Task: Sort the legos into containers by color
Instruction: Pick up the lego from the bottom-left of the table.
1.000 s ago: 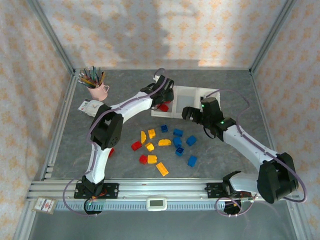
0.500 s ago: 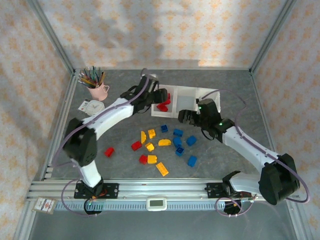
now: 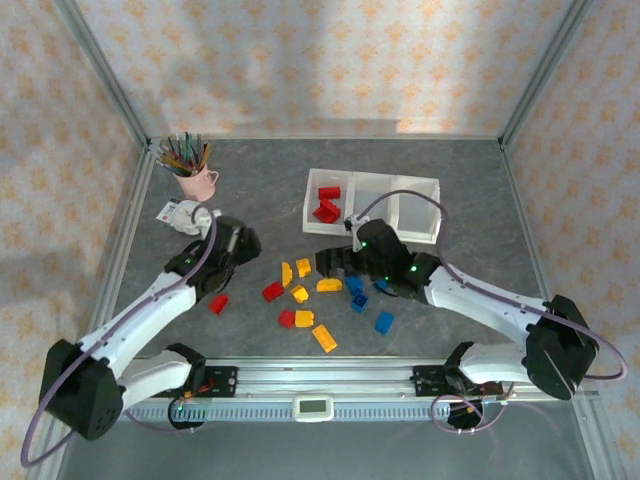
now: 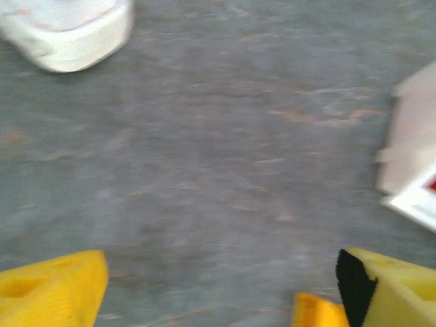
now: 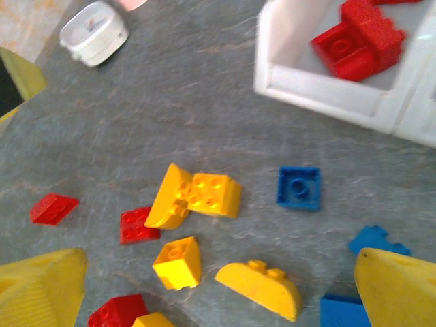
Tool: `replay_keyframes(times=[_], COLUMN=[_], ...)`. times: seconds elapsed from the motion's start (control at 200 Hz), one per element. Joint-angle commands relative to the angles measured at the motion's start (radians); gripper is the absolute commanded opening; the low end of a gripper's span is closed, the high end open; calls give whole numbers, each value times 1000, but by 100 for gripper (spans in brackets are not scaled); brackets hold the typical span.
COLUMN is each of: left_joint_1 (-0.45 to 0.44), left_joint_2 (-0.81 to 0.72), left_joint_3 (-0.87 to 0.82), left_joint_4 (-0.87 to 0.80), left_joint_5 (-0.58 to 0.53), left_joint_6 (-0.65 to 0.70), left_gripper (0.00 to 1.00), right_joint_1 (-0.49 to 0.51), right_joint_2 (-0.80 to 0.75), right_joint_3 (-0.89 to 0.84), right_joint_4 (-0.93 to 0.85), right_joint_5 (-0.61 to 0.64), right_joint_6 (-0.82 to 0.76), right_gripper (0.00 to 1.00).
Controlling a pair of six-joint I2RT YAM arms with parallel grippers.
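Red, yellow-orange and blue legos lie scattered mid-table, among them a yellow curved brick (image 5: 259, 286), a small yellow brick (image 5: 177, 262), a blue square brick (image 5: 298, 187) and a lone red brick (image 3: 218, 303). The white three-bin tray (image 3: 375, 228) stands behind them, with red bricks (image 3: 325, 205) in its left bin. My right gripper (image 5: 219, 272) hovers open over the yellow bricks with nothing held; in the top view the right gripper (image 3: 335, 262) is at the pile's far edge. My left gripper (image 3: 243, 243) is open and empty over bare table left of the pile, its fingers (image 4: 54, 286) wide apart.
A pink mug of pencils (image 3: 195, 178) stands at the back left. A small white timer (image 3: 180, 212) lies near it, just beyond my left gripper. Metal frame rails run along the table's sides and near edge.
My left arm has drawn back from the tray's left bin to the near left, leaving red bricks in that bin. My right gripper has swung left, down over the pile.
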Motion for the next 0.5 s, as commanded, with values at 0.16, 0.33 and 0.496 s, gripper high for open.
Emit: replay_keyframes(times=[0.16, 0.33, 0.496], left_joint_1=[130, 140, 120], left_joint_2=[-115, -73, -69], left_joint_3=[-139, -198, -237], left_joint_4=[-104, -47, -57], left_joint_5=[-67, 99, 135], left_joint_6=[-100, -124, -137], left_gripper=[99, 99, 99], right_joint_1=[76, 84, 83], right_joint_2=[72, 91, 72], right_joint_3=[-18, -18, -54], right_joint_4=[100, 103, 121], right_joint_5=[-1, 5, 14], right_joint_6=[41, 53, 66], right_gripper=[100, 100, 100])
